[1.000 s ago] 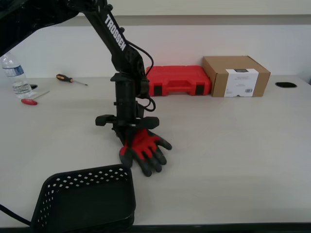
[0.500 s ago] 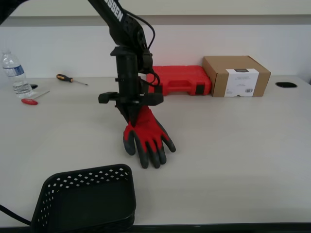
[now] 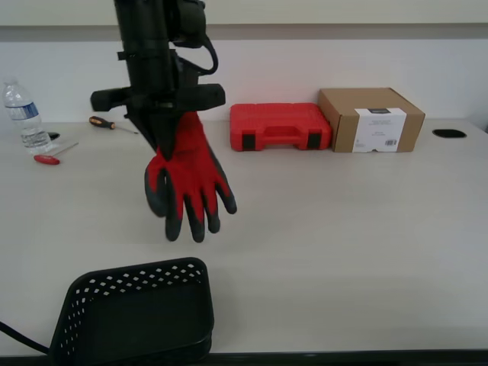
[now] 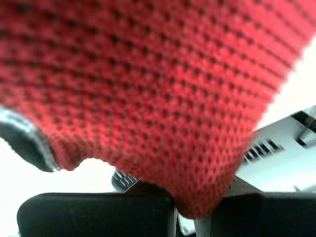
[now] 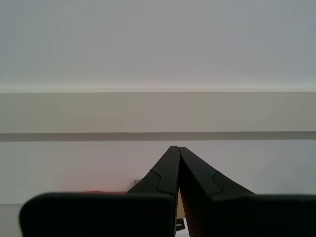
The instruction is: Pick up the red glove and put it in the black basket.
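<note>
The red glove [image 3: 187,179] hangs in the air with its dark coated fingers pointing down, well above the table. My first gripper [image 3: 164,145] is shut on its cuff. In the first wrist view the glove's red knit [image 4: 148,89] fills the upper part and middle of the picture. The black basket [image 3: 133,313] stands on the table near its front edge, at the exterior view's lower left, below and slightly to the left of the glove. My second gripper [image 5: 177,150] is shut on nothing and faces a plain wall; it does not show in the exterior view.
A red plastic tool case [image 3: 279,126] and a cardboard box [image 3: 371,119] stand at the back of the table. A water bottle [image 3: 21,117], a red-handled tool [image 3: 47,158] and a screwdriver [image 3: 107,123] lie at the exterior view's far left.
My first gripper has lifted the glove off the table and carried it up and towards the exterior view's left. The glove now hangs free instead of lying on the table.
</note>
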